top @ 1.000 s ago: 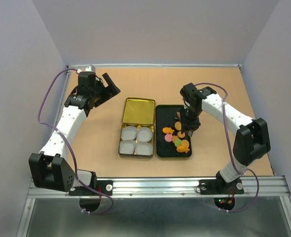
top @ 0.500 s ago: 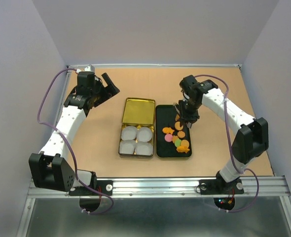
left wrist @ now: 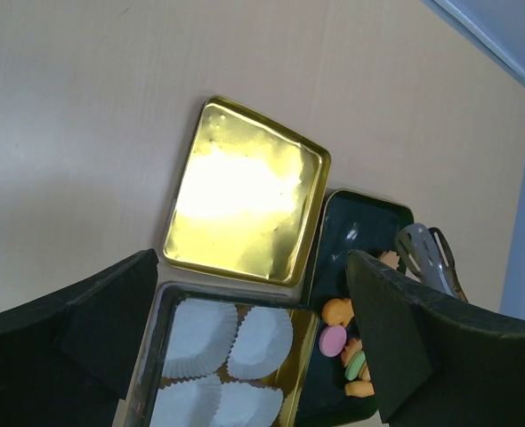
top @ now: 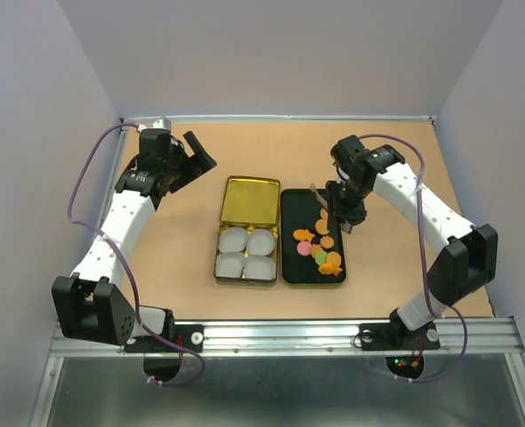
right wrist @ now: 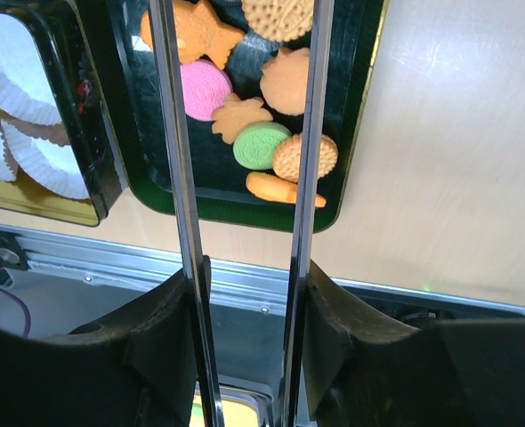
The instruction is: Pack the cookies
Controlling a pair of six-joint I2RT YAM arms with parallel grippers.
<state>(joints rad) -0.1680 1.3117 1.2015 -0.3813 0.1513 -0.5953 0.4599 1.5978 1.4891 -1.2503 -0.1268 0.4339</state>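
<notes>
Finds the cookies (top: 320,245) all inside the black tray (top: 294,209), heaped loosely in its near half: orange-brown rounds, one pink, one green, some orange fish shapes. Shows the right gripper (right wrist: 249,271) above the tray's right rim, clamped on metal tongs (right wrist: 175,133), one black finger pressed to the outer face of each arm. Has the tong arms standing apart over the tray, with their tips beyond the wrist view, so cannot tell whether anything sits between them. Places a gold tin (top: 216,258) just beside the tray's left side, its lid (left wrist: 245,191) lying open toward the far end and four empty white paper cups (left wrist: 236,351) in its base. Sets the left gripper (top: 200,153) well off to the tray's far left, fingers spread wide with nothing between them.
</notes>
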